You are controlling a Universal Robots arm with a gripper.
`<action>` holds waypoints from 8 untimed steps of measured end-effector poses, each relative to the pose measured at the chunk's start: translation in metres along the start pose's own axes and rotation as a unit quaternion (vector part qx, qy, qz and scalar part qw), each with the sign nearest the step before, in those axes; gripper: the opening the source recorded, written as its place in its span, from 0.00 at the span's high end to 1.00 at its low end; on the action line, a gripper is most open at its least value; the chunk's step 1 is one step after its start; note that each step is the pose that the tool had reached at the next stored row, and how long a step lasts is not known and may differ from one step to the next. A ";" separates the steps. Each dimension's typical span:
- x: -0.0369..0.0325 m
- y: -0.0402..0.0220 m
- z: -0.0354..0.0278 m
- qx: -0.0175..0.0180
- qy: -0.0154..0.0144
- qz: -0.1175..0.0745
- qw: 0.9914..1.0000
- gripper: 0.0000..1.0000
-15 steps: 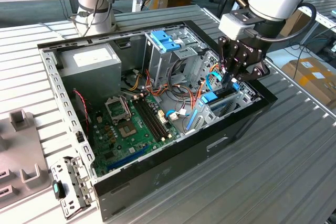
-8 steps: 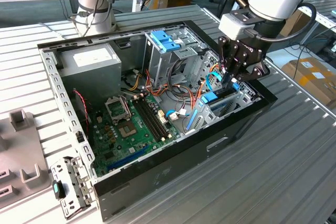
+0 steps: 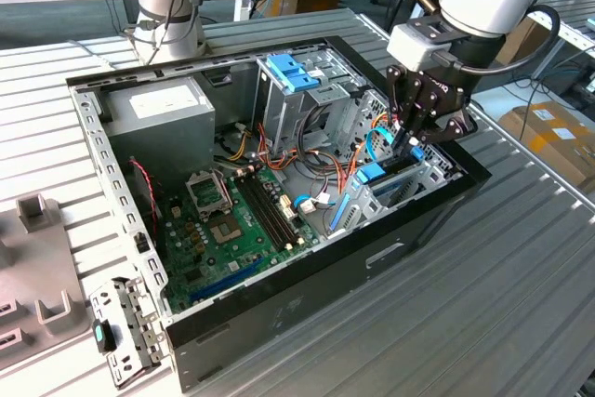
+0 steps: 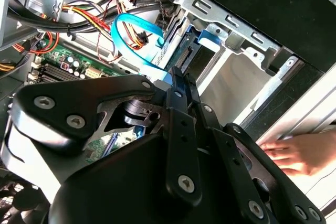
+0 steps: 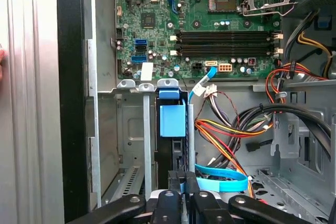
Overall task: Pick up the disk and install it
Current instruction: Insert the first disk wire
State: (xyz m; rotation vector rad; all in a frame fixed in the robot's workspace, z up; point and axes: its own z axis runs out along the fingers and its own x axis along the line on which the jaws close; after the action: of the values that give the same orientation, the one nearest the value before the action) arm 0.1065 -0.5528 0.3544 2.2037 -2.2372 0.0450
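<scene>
Disk (image 5: 172, 121) stands in drive bay (image 5: 131, 129), apparently almost seated. Gripper (image 5: 181, 178) at its end, jaws nearly together. We judge only final seating remains.

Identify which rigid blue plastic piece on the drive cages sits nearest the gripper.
The disk's light-blue carrier, on edge in the low bay at the gripper; the blue bracket tops the tall cage, farther off.

Open bay slot (image 5: 121, 140) beside the disk (image 5: 172, 124) — blue cable (image 5: 220, 184) and wire bundle (image 5: 226, 132) crowd the other side.
</scene>
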 end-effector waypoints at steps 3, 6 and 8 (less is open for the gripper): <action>0.0000 0.0001 -0.0001 0.002 -0.001 -0.031 1.000 0.84; 0.0000 0.0009 -0.0001 0.003 -0.001 -0.053 0.999 0.84; 0.0000 0.0027 -0.0002 0.003 0.000 -0.056 0.998 0.84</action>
State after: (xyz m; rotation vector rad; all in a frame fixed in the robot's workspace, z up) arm 0.1038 -0.5528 0.3545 2.3281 -2.1106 0.0517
